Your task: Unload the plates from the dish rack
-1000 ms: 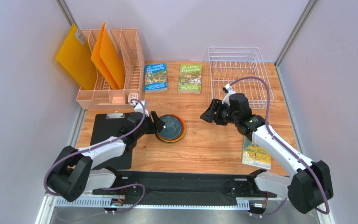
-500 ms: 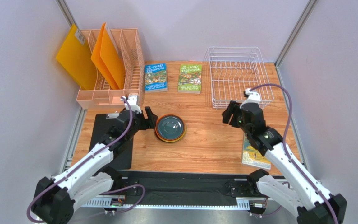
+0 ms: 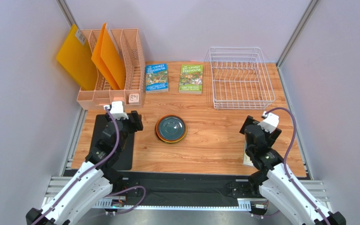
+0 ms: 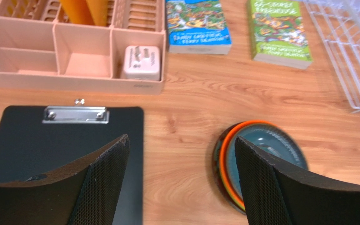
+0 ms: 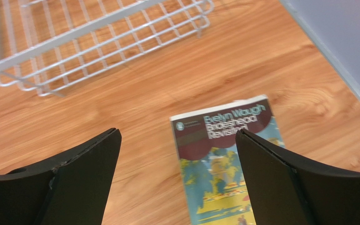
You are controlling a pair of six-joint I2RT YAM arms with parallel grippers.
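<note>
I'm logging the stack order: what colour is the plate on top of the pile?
Dark teal. The top plate shows best in the top external view.

The plates (image 3: 171,128) lay nested in one flat stack on the bare wood of the counter (image 3: 214,143), near its middle and well apart from the dish rack (image 3: 241,77). The dark teal plate (image 4: 275,141) sat uppermost, face up, its glaze catching the light. Beneath it the orange plate (image 4: 225,164) showed as a bright rim. A darker rim ran outside that on the stack's left edge; the remaining layers could not be told apart. The dish rack, a white wire rectangular basket, stood upright at the counter's far right corner, and only wood showed through its wires.
</note>
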